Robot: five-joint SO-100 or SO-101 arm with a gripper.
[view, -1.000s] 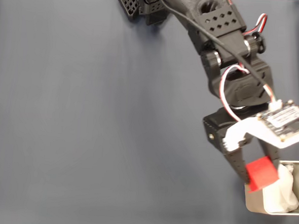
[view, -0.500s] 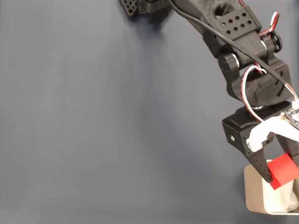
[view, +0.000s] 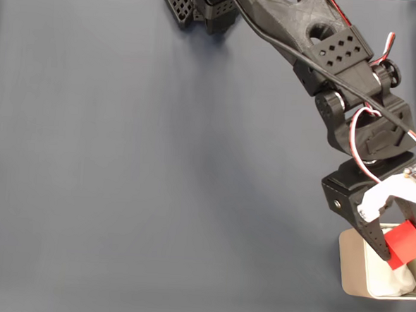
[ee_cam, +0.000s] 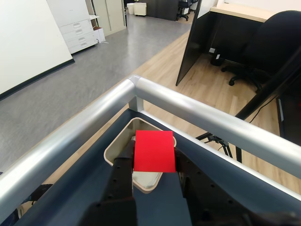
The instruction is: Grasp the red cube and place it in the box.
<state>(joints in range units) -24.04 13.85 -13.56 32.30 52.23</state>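
Observation:
The red cube (view: 405,244) is held between the black fingers of my gripper (view: 402,247), which is shut on it. It hangs over the beige box (view: 352,274) at the lower right of the fixed view, above the white lining (view: 392,282). In the wrist view the red cube (ee_cam: 154,150) sits between the two fingers, with the box (ee_cam: 113,151) right behind and below it near the table's corner.
The dark blue table cloth (view: 157,174) spreads to the left of the box. The arm's black base (view: 196,3) stands at the top edge. A silver metal rail (ee_cam: 197,113) frames the table's corner in the wrist view, with office floor beyond.
The gripper has carried the red cube to the right and slightly down, from the box's left rim to a spot above its inside. The arm has stretched further out.

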